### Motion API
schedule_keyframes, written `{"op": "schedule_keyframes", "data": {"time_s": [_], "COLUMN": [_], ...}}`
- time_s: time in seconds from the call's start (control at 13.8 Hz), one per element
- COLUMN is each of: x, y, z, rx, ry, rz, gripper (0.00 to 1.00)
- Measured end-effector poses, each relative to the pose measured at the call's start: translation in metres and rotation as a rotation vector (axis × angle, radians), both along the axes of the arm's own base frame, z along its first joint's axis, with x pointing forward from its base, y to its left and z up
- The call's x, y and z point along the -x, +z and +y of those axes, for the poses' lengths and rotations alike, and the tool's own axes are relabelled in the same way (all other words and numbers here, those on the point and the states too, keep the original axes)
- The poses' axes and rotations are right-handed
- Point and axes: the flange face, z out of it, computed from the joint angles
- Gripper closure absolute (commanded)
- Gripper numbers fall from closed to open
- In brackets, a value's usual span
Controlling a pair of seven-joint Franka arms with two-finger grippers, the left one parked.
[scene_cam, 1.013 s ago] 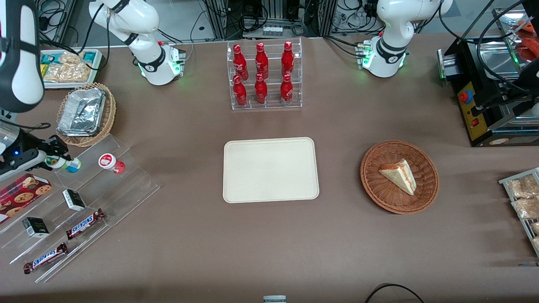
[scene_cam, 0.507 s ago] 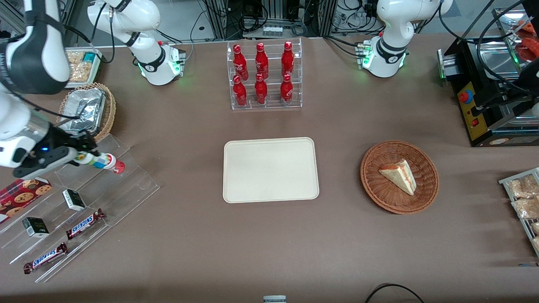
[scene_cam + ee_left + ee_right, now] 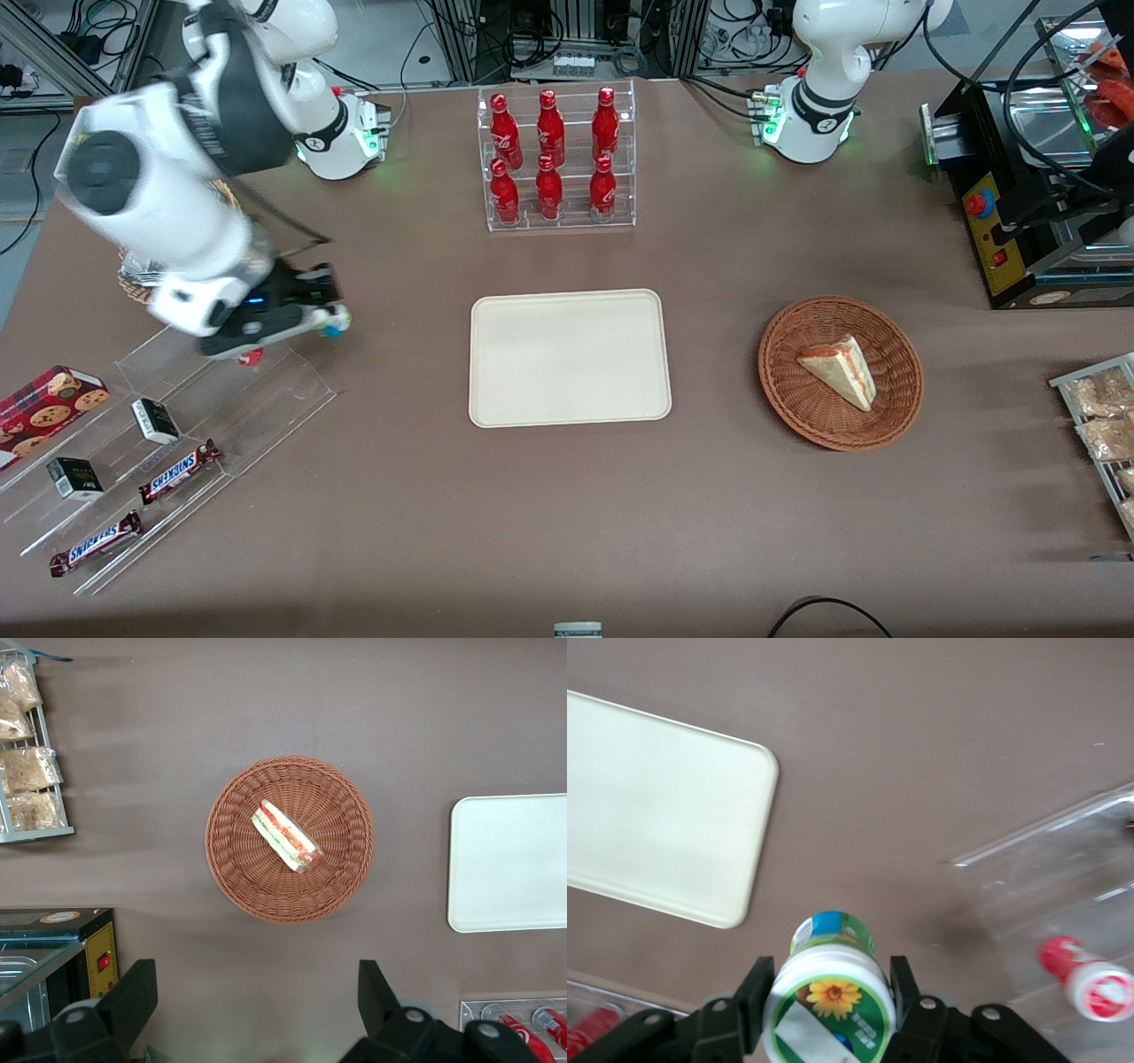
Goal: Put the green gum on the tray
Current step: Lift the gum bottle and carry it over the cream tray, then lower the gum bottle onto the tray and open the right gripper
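Note:
My right gripper [image 3: 326,316] is shut on the green gum [image 3: 829,992], a small bottle with a white lid and a green round flower label. I hold it above the bare table between the clear stepped stand [image 3: 221,390] and the tray [image 3: 569,357]. In the front view only the bottle's blue-green tip [image 3: 335,328] shows past the fingers. The tray is cream-white, flat and bare, and it also shows in the right wrist view [image 3: 656,806]. The gripper [image 3: 829,992] grips the lid from both sides.
The red gum bottle [image 3: 1088,979] lies on the clear stand, mostly hidden under my arm in the front view [image 3: 250,357]. Snickers bars [image 3: 180,470] and small boxes sit on the lower steps. A rack of red bottles [image 3: 554,159] and a wicker basket with a sandwich [image 3: 840,372] stand near the tray.
My gripper lifted the green gum off the stand and carried it sideways toward the tray. The red gum stayed on the stand.

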Motion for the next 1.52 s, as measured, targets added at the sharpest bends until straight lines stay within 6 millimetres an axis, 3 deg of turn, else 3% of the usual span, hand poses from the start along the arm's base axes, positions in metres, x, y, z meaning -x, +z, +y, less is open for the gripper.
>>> {"op": "schedule_keyframes", "data": {"time_s": [0.36, 0.65, 0.8, 1.23, 1.52], "x": [0.018, 0.034, 0.043, 0.051, 0.060], "y": [-0.052, -0.104, -0.135, -0.209, -0.240], "z": [0.120, 0.203, 0.234, 0.275, 0.288], "rx": [-0.014, -0.040, -0.042, -0.002, 0.020], "ry": [-0.106, -0.176, -0.188, -0.205, -0.197], "rz": [-0.026, -0.049, -0.063, -0.100, -0.084], "gripper": [1.00, 1.00, 1.00, 1.00, 1.00]}}
